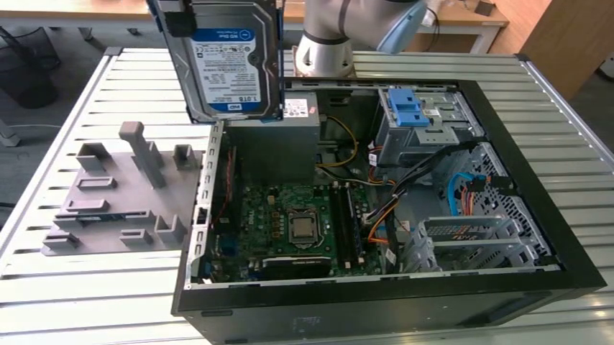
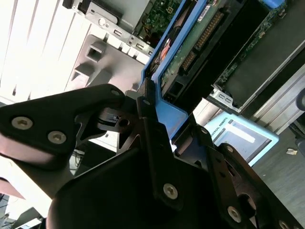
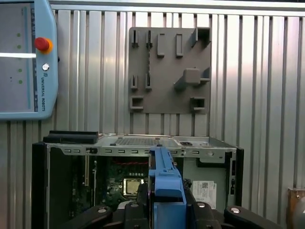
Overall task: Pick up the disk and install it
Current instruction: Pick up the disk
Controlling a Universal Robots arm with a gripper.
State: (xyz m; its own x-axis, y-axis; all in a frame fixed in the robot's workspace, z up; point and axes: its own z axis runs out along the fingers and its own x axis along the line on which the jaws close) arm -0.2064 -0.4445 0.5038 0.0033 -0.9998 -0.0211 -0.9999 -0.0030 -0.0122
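Gripper (image 2: 159,119) clamped on blue-railed silver-grey metal disk (image 1: 230,68), upright above open black computer case (image 1: 384,305); narrow edge hold risks tilt, slip, drop onto green motherboard (image 1: 278,208).

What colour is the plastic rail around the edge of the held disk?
Blue; the rail on the disk shows best in the first wrist view.

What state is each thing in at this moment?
Disk: held in the air, upright, not yet installed.
Gripper: shut on the disk's blue rail.
Case: lying on its side, open.
CPU: uncovered, no cooler on it.
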